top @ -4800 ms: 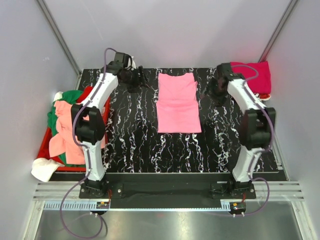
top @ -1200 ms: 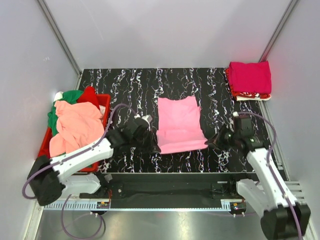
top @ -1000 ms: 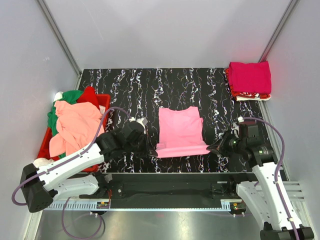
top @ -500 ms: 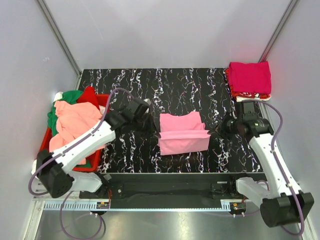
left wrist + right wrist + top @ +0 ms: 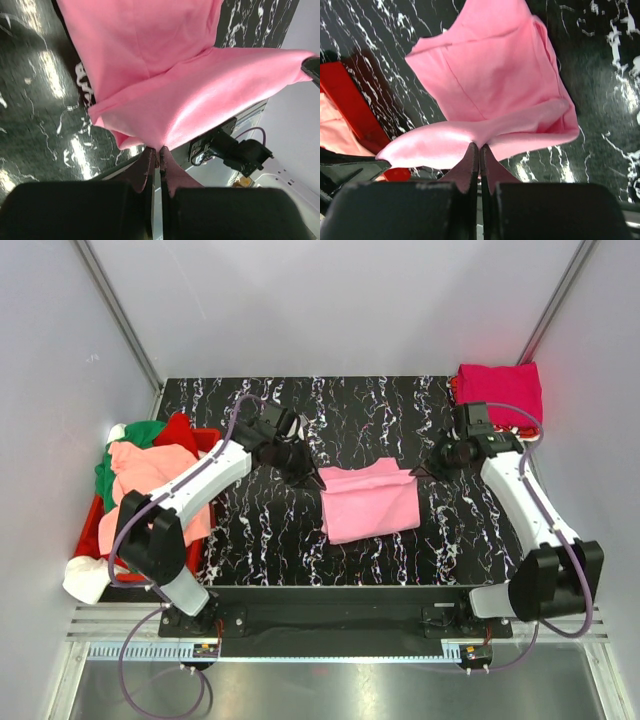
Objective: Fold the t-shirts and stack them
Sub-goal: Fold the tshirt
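A pink t-shirt (image 5: 370,502) lies folded over on the black marbled table (image 5: 260,530), its near hem carried back over the body. My left gripper (image 5: 313,477) is shut on the hem's left corner, seen as stretched pink cloth (image 5: 200,95) in the left wrist view. My right gripper (image 5: 418,471) is shut on the right corner, pink cloth (image 5: 485,90) pinched at its tips (image 5: 479,146). The held edge hangs taut between both grippers above the lower layer. A magenta folded t-shirt (image 5: 500,395) tops a stack at the back right.
A red crate (image 5: 205,445) at the left table edge holds a heap of shirts: salmon (image 5: 150,485), green (image 5: 135,435), red (image 5: 180,427), white (image 5: 90,578) hanging over its near corner. Grey walls close in on all sides.
Both grippers carried the pink shirt's near hem from the front of the table back over its body, folding it in half. The shirt's footprint shortened; the crate and stack stayed put.
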`<act>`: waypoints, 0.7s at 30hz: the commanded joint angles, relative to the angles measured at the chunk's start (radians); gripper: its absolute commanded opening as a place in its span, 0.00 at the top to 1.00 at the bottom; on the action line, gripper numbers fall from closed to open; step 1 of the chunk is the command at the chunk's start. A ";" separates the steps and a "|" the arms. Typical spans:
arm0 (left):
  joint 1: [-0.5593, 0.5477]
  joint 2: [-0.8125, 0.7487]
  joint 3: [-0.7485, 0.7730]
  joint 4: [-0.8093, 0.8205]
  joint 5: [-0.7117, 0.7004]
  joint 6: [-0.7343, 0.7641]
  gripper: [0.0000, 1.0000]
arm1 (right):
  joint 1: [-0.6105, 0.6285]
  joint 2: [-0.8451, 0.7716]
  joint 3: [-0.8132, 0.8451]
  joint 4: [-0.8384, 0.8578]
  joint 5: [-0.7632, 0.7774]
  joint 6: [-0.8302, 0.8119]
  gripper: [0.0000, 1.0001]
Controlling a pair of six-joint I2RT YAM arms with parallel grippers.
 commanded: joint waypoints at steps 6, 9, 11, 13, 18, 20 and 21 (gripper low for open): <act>0.090 0.203 0.223 -0.018 0.102 0.088 0.96 | -0.007 0.295 0.236 0.107 0.005 -0.037 1.00; 0.117 0.327 0.320 -0.041 0.123 0.110 0.95 | -0.007 0.449 0.350 0.107 -0.021 -0.051 1.00; 0.136 0.434 0.380 -0.071 0.136 0.130 0.95 | -0.007 0.563 0.425 0.107 -0.030 -0.052 1.00; 0.148 0.502 0.452 -0.096 0.134 0.142 0.95 | -0.007 0.669 0.489 0.110 -0.051 -0.055 1.00; 0.205 0.657 0.524 -0.092 0.123 0.128 0.83 | -0.007 0.839 0.623 0.120 -0.099 -0.086 0.47; 0.240 0.708 0.549 -0.096 0.129 0.125 0.71 | -0.010 0.892 0.704 0.095 -0.079 -0.107 0.20; 0.251 0.721 0.570 -0.087 0.134 0.122 0.68 | -0.014 0.904 0.727 0.081 -0.064 -0.126 0.15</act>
